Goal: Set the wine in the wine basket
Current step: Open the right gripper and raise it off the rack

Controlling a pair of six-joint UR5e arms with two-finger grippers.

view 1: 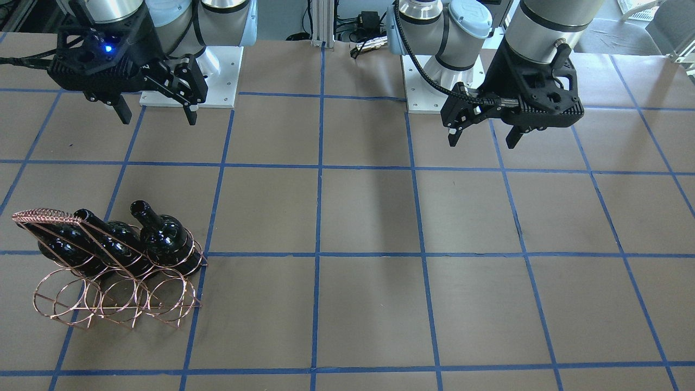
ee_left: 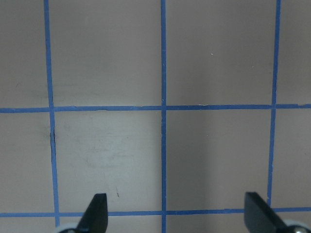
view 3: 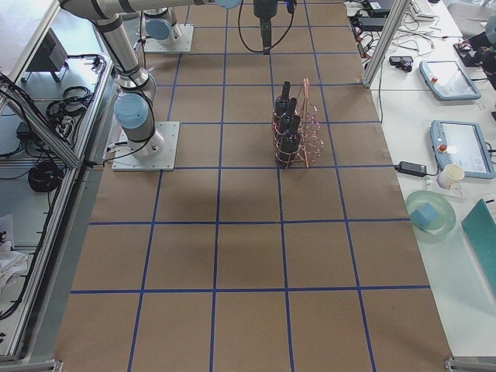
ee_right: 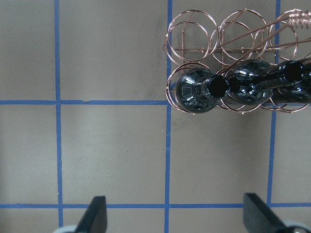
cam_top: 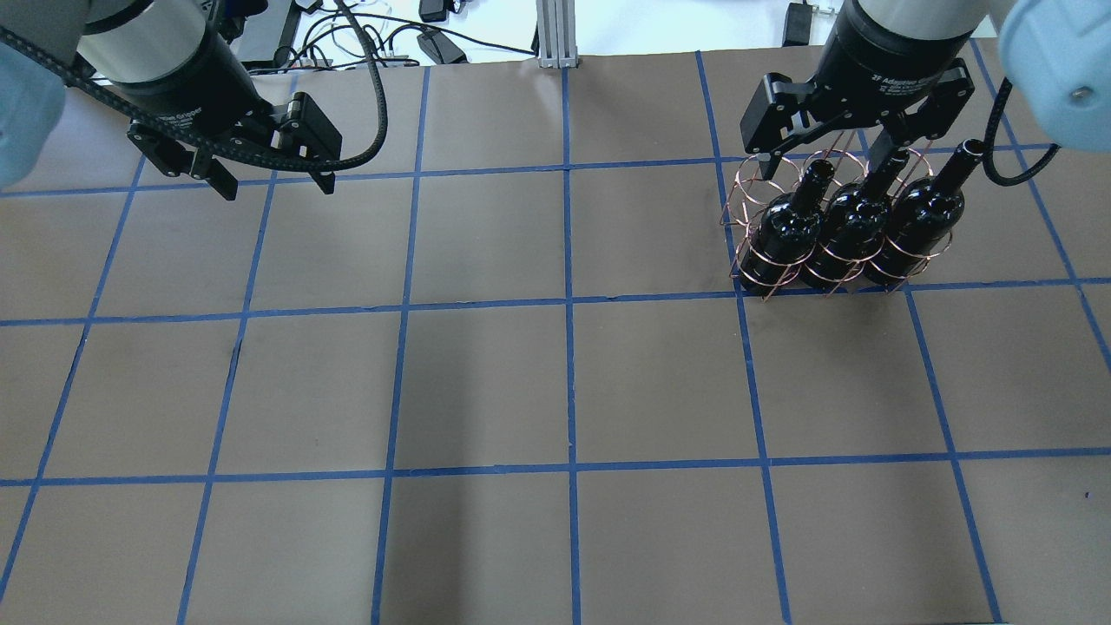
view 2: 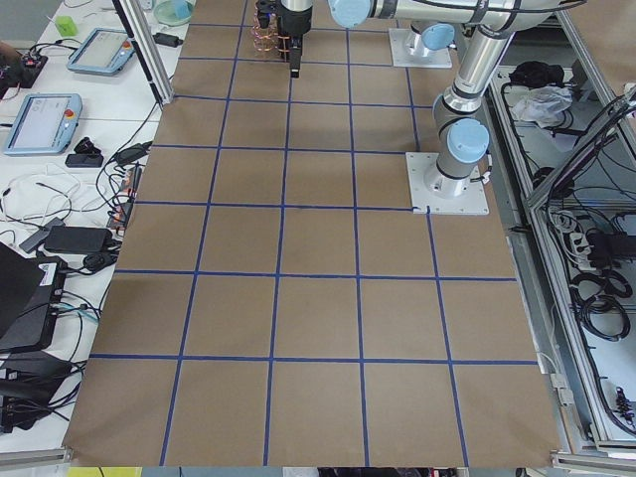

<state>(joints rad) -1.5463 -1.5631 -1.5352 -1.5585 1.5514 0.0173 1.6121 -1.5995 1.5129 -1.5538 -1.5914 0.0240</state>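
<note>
At the bottom edge of the right wrist view, the right gripper [ee_right: 175, 204] shows two fingertips spread wide with nothing between them. Well above them, in the upper right, three bottles [ee_right: 250, 86] lie side by side in the basket [ee_right: 218, 48], open mouths toward the lens, with a row of vacant rings beyond. The front view shows the slanted ribbed top crossing two bottles, and that gripper hanging apart from the rack toward the upper left. The left gripper [ee_left: 175, 201], also spread, holds nothing above the gridded table [ee_left: 107, 155].
</note>
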